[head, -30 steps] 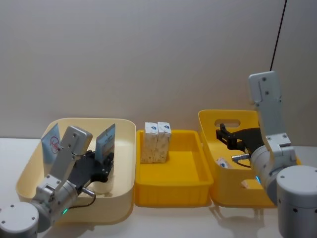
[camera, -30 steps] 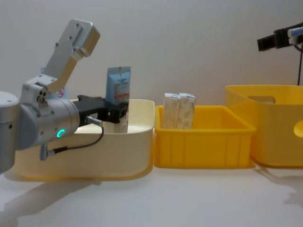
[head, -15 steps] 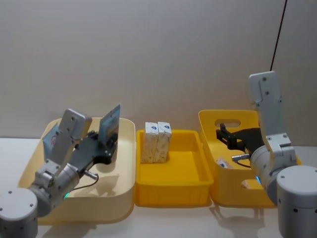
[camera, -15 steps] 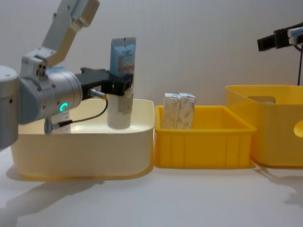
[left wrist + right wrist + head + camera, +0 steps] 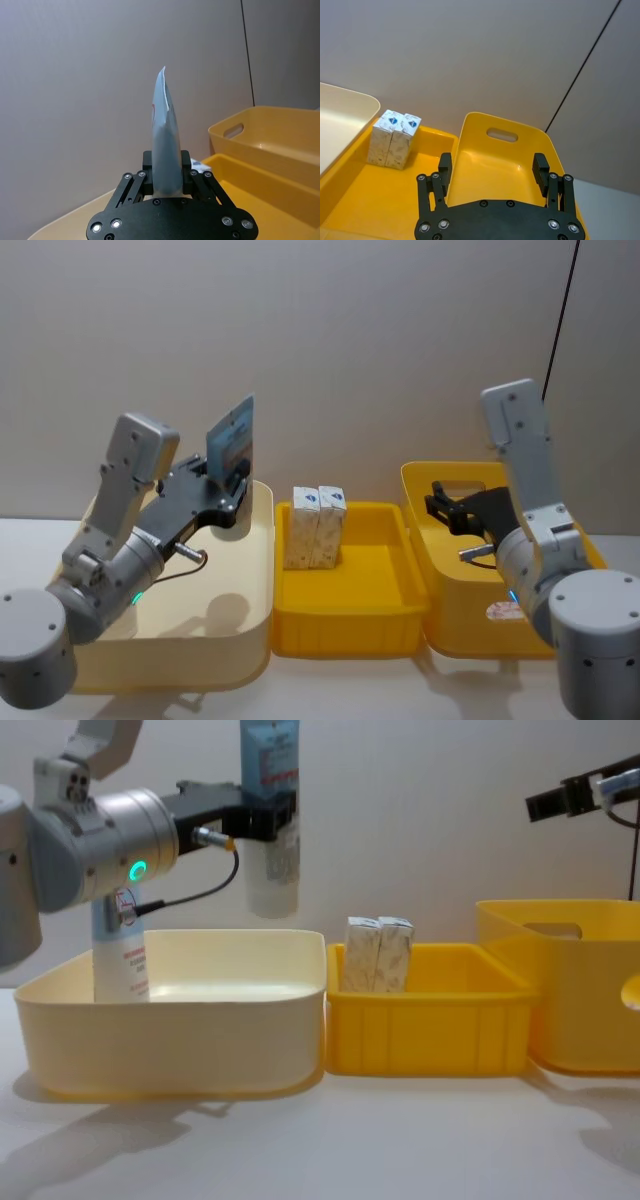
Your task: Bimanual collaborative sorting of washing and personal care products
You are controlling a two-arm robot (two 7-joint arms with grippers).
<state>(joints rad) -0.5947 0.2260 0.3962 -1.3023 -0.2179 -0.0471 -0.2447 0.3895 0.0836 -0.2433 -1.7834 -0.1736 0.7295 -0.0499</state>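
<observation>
Two tall pale-blue-and-white plastic squeeze tubes with a red round logo can be counted: the raised tube (image 5: 270,830) and the standing tube (image 5: 120,955). Two small cream cardboard cartons with reddish speckled print are in plain sight, the left carton (image 5: 362,956) and the right carton (image 5: 395,956). The open plastic bins number three: one pale cream bin (image 5: 170,1030) and two deep yellow ones, the middle bin (image 5: 430,1035) and the handled bin (image 5: 575,1000).
</observation>
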